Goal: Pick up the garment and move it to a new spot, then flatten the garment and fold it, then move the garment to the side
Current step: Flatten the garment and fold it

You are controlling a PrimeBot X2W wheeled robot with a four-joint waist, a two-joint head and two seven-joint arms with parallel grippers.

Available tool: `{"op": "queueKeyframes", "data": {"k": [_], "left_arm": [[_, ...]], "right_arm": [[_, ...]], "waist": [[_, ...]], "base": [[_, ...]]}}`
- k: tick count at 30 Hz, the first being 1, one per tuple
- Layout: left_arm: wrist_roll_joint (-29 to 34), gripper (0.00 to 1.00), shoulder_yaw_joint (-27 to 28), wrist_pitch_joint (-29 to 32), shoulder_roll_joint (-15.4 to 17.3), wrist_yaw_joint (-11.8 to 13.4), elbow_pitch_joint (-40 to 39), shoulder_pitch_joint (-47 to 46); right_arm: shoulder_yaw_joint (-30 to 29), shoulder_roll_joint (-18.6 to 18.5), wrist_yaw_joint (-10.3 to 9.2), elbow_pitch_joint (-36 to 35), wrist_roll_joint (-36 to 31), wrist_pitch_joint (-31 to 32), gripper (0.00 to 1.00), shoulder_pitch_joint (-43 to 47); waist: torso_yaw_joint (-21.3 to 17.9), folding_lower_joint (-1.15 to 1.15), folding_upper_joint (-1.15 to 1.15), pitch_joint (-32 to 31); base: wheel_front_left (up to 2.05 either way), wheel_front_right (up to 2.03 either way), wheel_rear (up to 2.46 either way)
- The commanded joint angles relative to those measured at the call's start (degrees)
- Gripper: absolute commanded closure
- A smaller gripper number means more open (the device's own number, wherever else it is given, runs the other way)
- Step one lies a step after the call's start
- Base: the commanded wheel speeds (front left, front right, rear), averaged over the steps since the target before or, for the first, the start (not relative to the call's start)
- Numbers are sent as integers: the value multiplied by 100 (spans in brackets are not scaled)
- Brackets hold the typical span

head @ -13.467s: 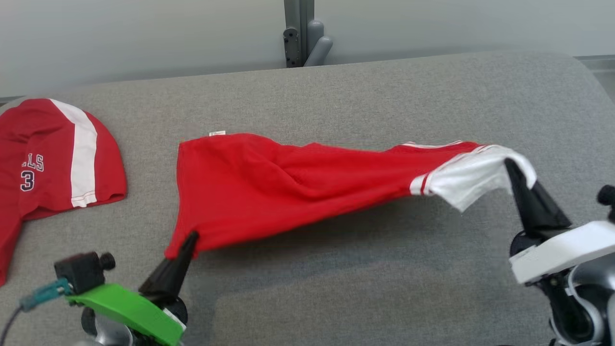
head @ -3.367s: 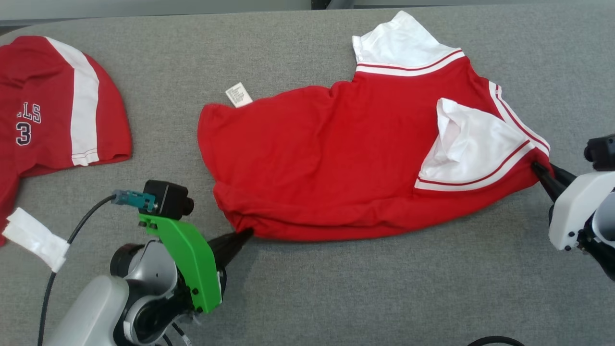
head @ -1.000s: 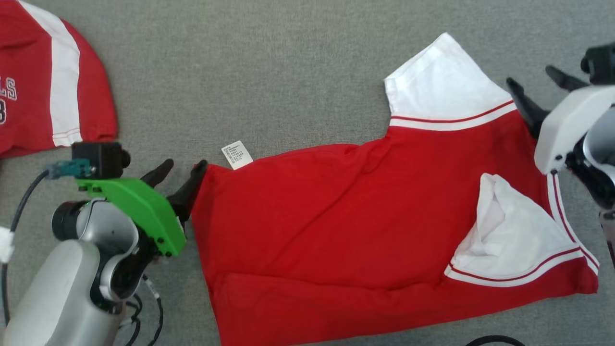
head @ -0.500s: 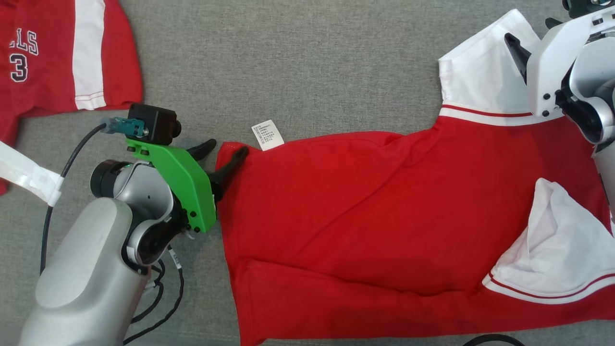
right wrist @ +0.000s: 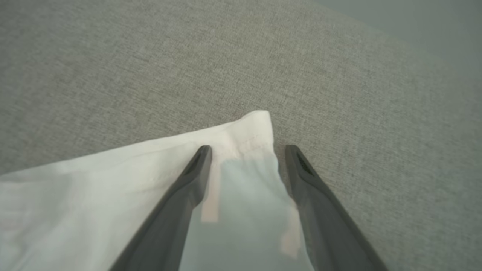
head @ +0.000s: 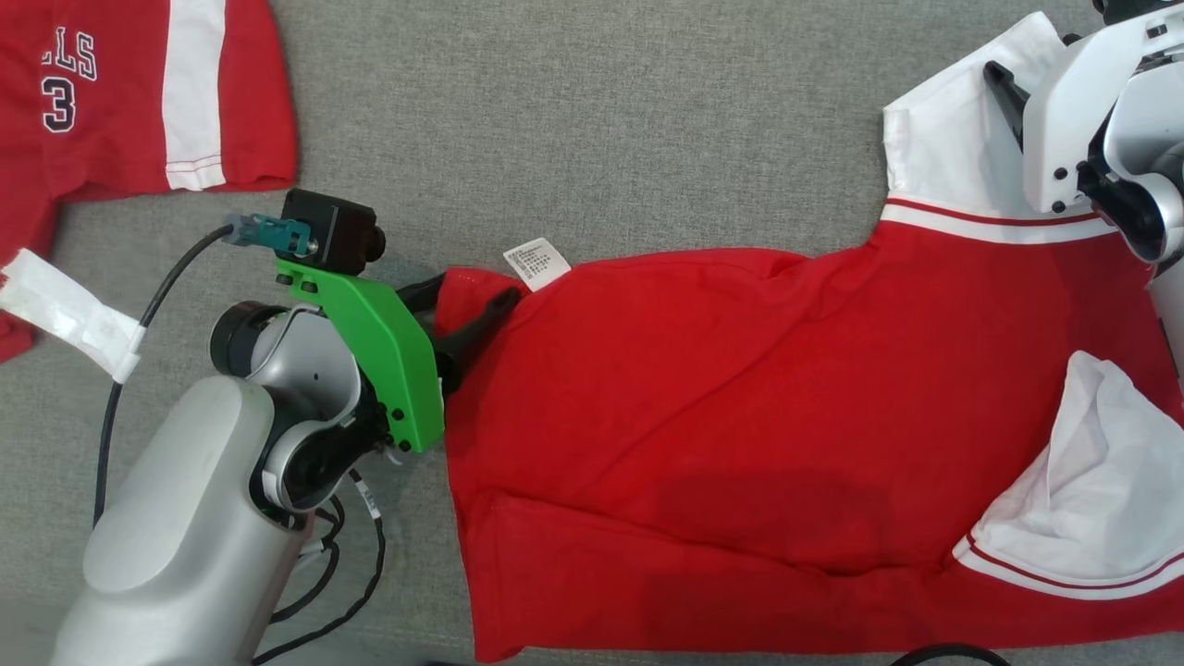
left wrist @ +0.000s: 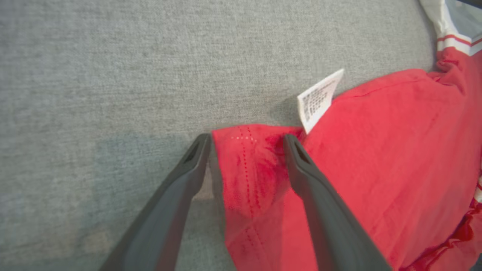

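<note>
The garment (head: 740, 388), a red shirt with white sleeves, lies spread on the grey padded surface (head: 601, 120). My left gripper (head: 470, 290) is open at its upper left corner, beside the white care label (head: 536, 262). In the left wrist view the left gripper (left wrist: 246, 141) has the red hem corner (left wrist: 244, 169) between its two fingers, and the jaws are not closed on it. My right gripper (head: 1031, 57) is open over the far white sleeve (head: 943, 157). In the right wrist view the right gripper (right wrist: 248, 150) straddles the sleeve's corner (right wrist: 244, 128).
A second red shirt (head: 139, 92) with a white stripe and dark lettering lies at the upper left. My left arm's black cable with a white tag (head: 69, 314) trails across the surface there. Bare grey surface lies between the two shirts.
The head camera has shifted, so the whole picture moved. My left gripper has slid forward so that the red hem corner now sits between its fingers. The right gripper stays over the white sleeve.
</note>
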Motion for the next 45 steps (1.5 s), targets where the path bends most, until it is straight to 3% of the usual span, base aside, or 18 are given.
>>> {"op": "queueKeyframes", "data": {"k": [1, 2, 3, 4, 5, 10, 20, 28, 35, 40, 45], "left_arm": [[-50, 0, -131, 123, -55, -45, 68, 149], [-82, 41, -160, 145, -78, -57, 48, 153], [-107, 66, -176, 143, -92, -66, 37, 150], [-115, 94, -184, 124, -108, -73, 33, 139], [-131, 100, -163, 78, -125, -78, 37, 123], [-30, 100, 16, -248, -119, -77, 111, -89], [276, 100, 513, -1259, -140, 153, 454, -552], [378, 100, 620, -1651, -226, 152, 848, -808], [341, 100, 611, -1931, -113, 81, 581, -277], [201, 100, 728, -2088, 60, 292, -296, 649], [123, 100, 844, -2109, 281, 596, -1170, 1576]], "right_arm": [[39, -16, -8, 123, 15, 52, 0, 48], [46, -7, -8, 153, 19, 57, 18, 39], [62, 7, -9, 178, 26, 52, 75, 32], [72, 30, -9, 203, 67, 60, 100, 38], [73, 45, -9, 228, 104, 76, 100, 44], [-85, 53, -12, 243, 142, -196, 100, -59], [-642, 131, -10, 207, -90, -1053, 100, -433], [-681, 310, -9, -25, 131, -1604, 100, -490], [-350, -45, -9, -1121, 762, -1852, 100, 554], [-620, -215, -9, -1941, 1079, -1844, 100, 1759], [-993, -157, -9, -2406, 1165, -1841, 100, 2560]], "waist": [[-2, -1, 0, 25], [-1, -1, 0, 40], [0, -1, 0, 52], [2, -1, 0, 61], [2, -1, 0, 71], [-8, -1, 0, 111], [-107, -1, 0, 43], [-255, -1, 0, -112], [-452, -1, 0, -459], [-691, -1, 0, -735], [-864, -1, 0, -815]], "base": [[0, 0, 0], [0, 0, 0], [0, 0, 0], [0, 0, 0], [0, 0, 0], [0, 0, 0], [0, 0, 0], [0, 0, 0], [0, 0, 0], [0, 0, 0], [0, 0, 0]]}}
